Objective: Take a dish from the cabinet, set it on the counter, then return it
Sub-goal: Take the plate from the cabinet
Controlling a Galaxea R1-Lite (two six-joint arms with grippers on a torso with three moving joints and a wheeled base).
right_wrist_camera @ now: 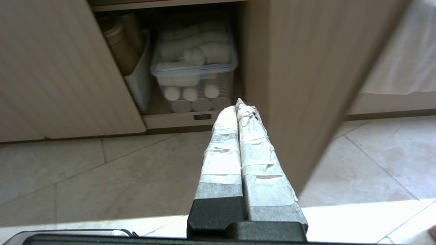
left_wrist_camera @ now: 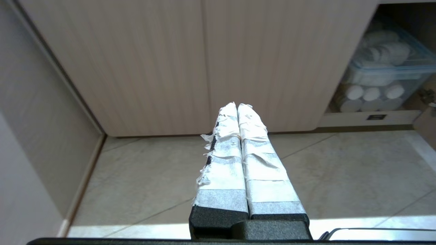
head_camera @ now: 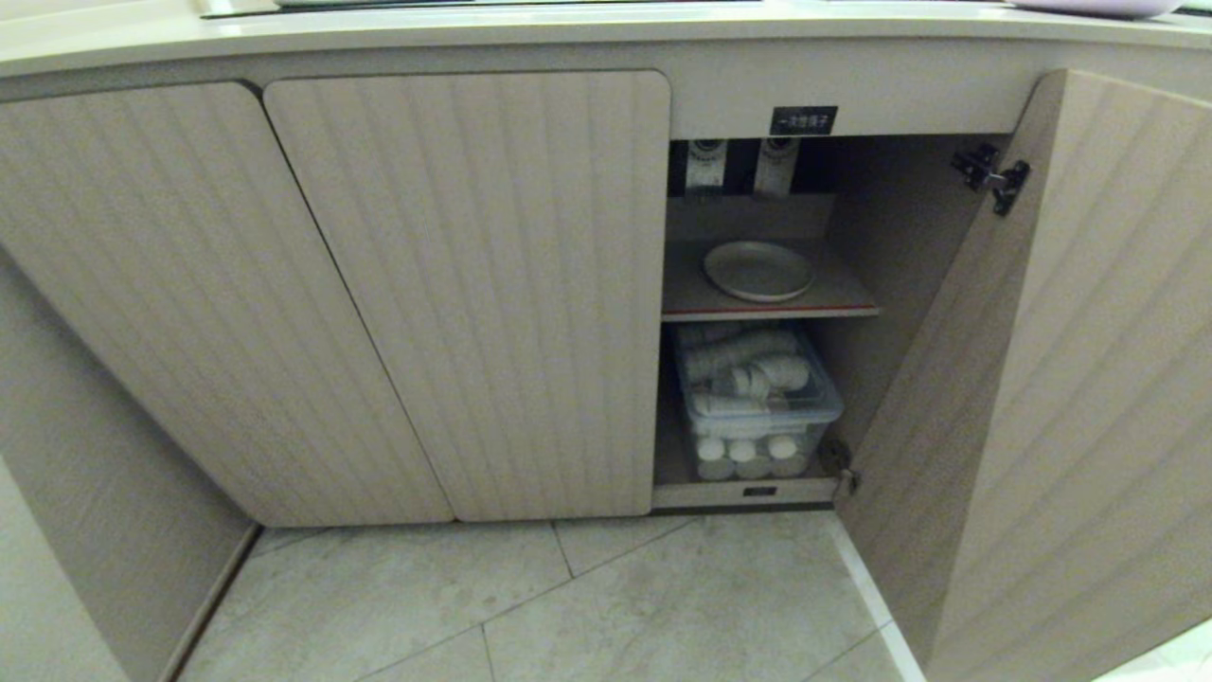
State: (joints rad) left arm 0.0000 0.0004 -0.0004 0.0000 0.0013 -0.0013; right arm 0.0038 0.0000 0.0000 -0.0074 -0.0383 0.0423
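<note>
The cream-white dish (head_camera: 758,270) lies flat on the red-edged upper shelf (head_camera: 833,305) inside the open beige cabinet (head_camera: 464,284). The cabinet's right door (head_camera: 1060,379) is swung wide open; a black label (head_camera: 803,120) sits above the opening. The glossy counter (head_camera: 473,28) runs along the top of the head view. Neither arm shows in the head view. My left gripper (left_wrist_camera: 237,105) hangs low over the floor tiles, shut and empty, facing the closed ribbed doors. My right gripper (right_wrist_camera: 237,104) is also shut and empty, low in front of the open compartment, beside the open door (right_wrist_camera: 299,85).
A clear lidded plastic bin (head_camera: 757,398) of white rolled items fills the lower compartment under the shelf. A white basket with cups (right_wrist_camera: 136,68) stands to its left. Door hinges (head_camera: 992,176) project at the opening's right. Tiled floor (head_camera: 615,606) lies before the cabinet.
</note>
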